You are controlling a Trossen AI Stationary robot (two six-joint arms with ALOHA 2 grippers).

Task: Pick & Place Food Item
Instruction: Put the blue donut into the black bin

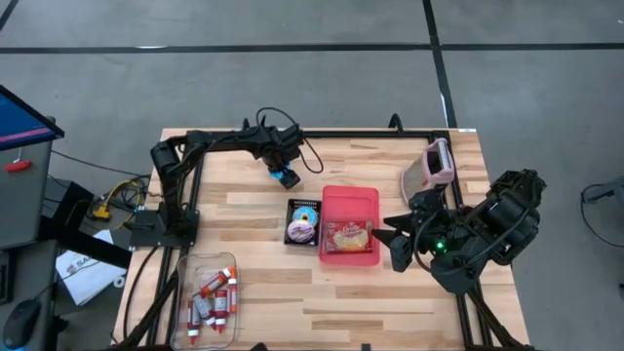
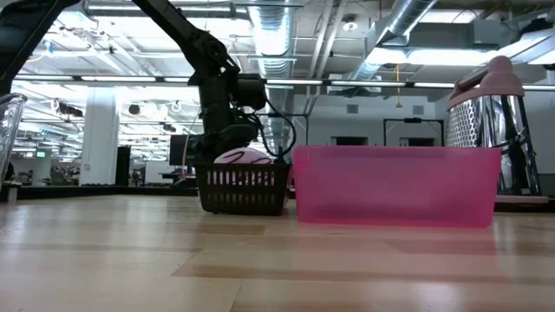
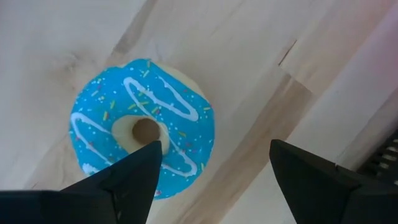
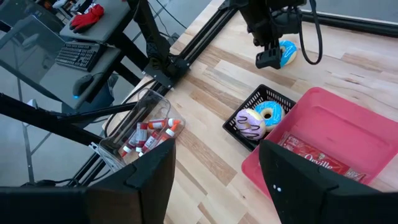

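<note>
A blue-iced donut with white stripes and sprinkles [image 3: 143, 134] lies flat on the wooden table [image 1: 263, 292], toward its far side. My left gripper [image 3: 214, 168] hangs open just above it, pointing down. One finger stands over the donut's edge and the other over bare wood beside it. The right wrist view shows that gripper [image 4: 268, 61] and the donut [image 4: 288, 51] from farther off. A black basket [image 1: 302, 222] holds a purple-iced donut [image 4: 251, 123] and a blue-iced one [image 4: 271, 113]. My right gripper [image 4: 217, 174] waits open, raised at the table's right.
A pink bin [image 1: 349, 200] right of the basket holds a popcorn packet [image 1: 348, 235]. A metal grater [image 1: 427, 168] stands at the far right. A clear container [image 1: 210, 297] of red-capped tubes lies at the near left. Bare wood spans the near middle.
</note>
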